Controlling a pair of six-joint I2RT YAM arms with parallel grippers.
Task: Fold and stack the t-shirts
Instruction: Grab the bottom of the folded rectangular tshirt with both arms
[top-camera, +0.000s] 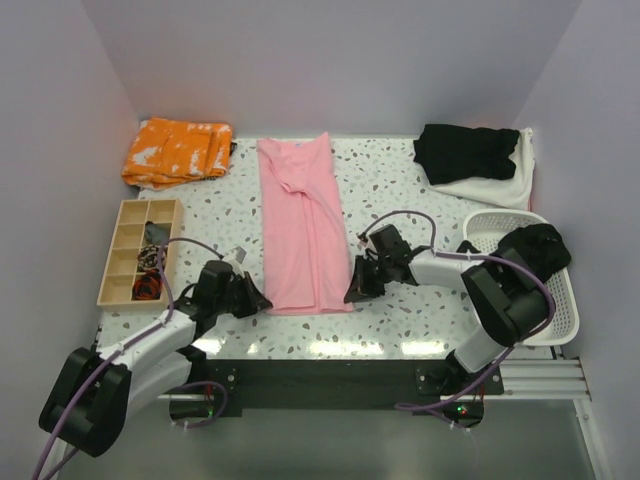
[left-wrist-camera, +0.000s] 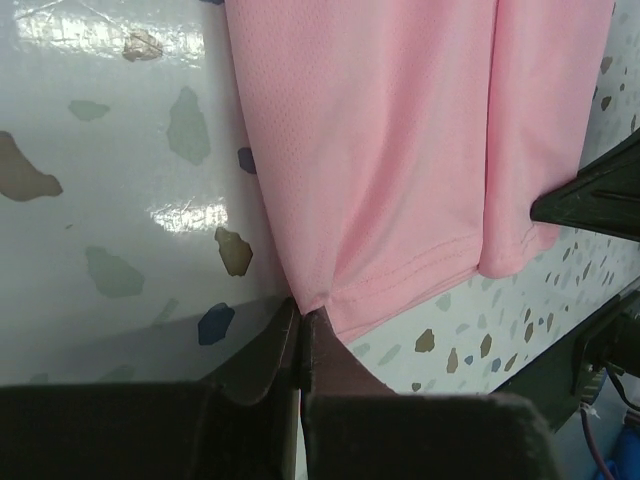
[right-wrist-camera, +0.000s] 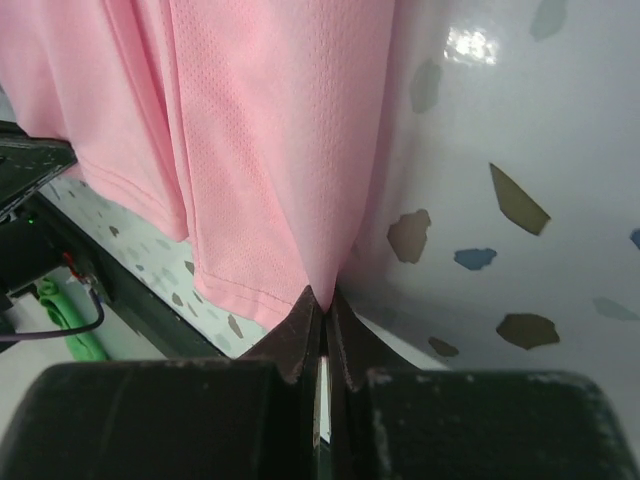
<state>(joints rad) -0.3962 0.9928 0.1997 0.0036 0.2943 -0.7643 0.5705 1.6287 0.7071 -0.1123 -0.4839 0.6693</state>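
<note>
A light pink t-shirt lies folded into a long strip down the middle of the speckled table. My left gripper is shut on its near left hem corner. My right gripper is shut on the near right hem corner. A black t-shirt lies on an off-white one at the back right. The pink fabric pulls into creases toward each pinch.
An orange patterned cloth lies at the back left. A wooden divided tray stands at the left edge. A white basket with dark cloth in it sits at the right. Purple walls close in on three sides.
</note>
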